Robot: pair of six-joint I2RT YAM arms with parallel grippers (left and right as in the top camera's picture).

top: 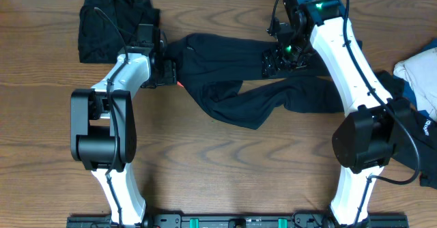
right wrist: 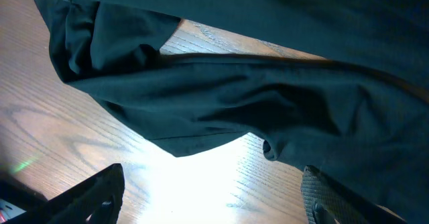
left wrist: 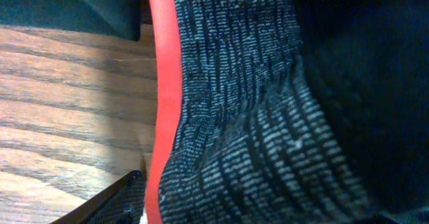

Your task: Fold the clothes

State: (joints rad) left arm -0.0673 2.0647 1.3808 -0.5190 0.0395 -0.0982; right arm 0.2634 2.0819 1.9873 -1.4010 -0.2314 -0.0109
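The left gripper (top: 171, 69) stands with jaws partly open at the waistband end of the black trousers (top: 252, 84). The coral-red band (left wrist: 164, 103) runs between its fingers (left wrist: 107, 200), and I cannot tell whether they touch it. The right gripper (right wrist: 211, 184), spread wide and empty, hovers over the legs near 1 o'clock. The black trousers cross the table (top: 205, 173) from 10 to 3 o'clock.
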